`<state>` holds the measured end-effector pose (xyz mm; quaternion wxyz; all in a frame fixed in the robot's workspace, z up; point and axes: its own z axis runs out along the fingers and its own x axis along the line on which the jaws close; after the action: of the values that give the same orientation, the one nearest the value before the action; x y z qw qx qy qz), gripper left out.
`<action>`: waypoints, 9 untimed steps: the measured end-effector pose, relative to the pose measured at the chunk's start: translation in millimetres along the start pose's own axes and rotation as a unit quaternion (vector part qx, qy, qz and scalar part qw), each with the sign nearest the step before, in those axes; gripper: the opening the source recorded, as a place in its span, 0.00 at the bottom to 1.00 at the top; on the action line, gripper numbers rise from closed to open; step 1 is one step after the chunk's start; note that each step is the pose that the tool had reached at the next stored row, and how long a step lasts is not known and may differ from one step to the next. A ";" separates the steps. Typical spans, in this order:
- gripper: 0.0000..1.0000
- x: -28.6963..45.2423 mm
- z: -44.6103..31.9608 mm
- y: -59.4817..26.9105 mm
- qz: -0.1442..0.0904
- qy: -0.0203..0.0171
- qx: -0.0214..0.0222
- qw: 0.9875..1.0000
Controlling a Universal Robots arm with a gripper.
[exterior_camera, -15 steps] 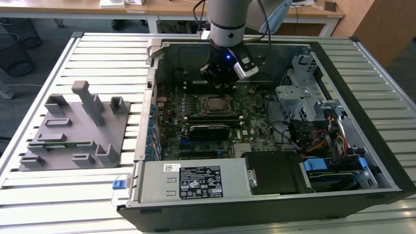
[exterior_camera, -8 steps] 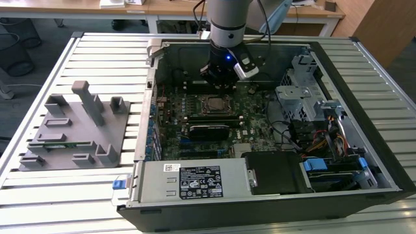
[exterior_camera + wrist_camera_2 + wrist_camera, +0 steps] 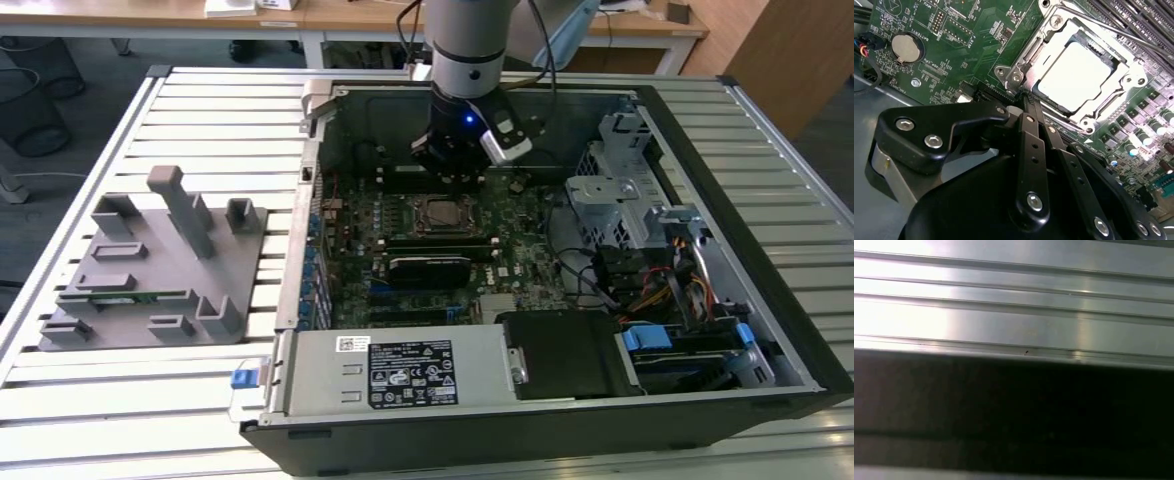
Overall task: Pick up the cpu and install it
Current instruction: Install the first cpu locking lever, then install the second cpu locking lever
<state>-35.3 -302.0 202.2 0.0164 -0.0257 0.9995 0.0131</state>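
- Grey plastic fixture [image 3: 147, 265] sits well off to the exterior view's left of the gripper [image 3: 454, 172], outside the case [image 3: 787, 330].
- Gripper hangs over the motherboard [image 3: 521, 250], fingers pinched together on nothing as far as I can tell.
- Silver cpu [image 3: 1076, 75] lies seated in its socket frame [image 3: 1126, 82], just beyond the fingertips [image 3: 1026, 102], apart from them.

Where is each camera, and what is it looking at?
Exterior view: off the arm, looking down into the open computer case; the arm and gripper hang above the cpu.
Second wrist view: on the arm, facing the motherboard; gripper beside the cpu in its socket.
First wrist view: on the arm, facing ribbed metal.
Exterior and second wrist views share the cpu and gripper.
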 end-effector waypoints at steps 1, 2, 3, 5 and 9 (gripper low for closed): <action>0.11 0.0 0.0 -0.3 0.000 0.000 0.000 1.000; 0.11 0.0 0.0 -0.6 0.000 0.000 0.000 1.000; 0.11 0.0 0.0 -0.8 0.000 0.000 0.000 1.000; 0.11 0.0 0.0 -1.4 0.000 0.000 0.000 1.000; 0.11 0.0 -0.1 -2.8 0.000 0.000 0.000 1.000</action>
<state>-35.2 -304.8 202.2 0.0164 -0.0257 0.9995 0.0131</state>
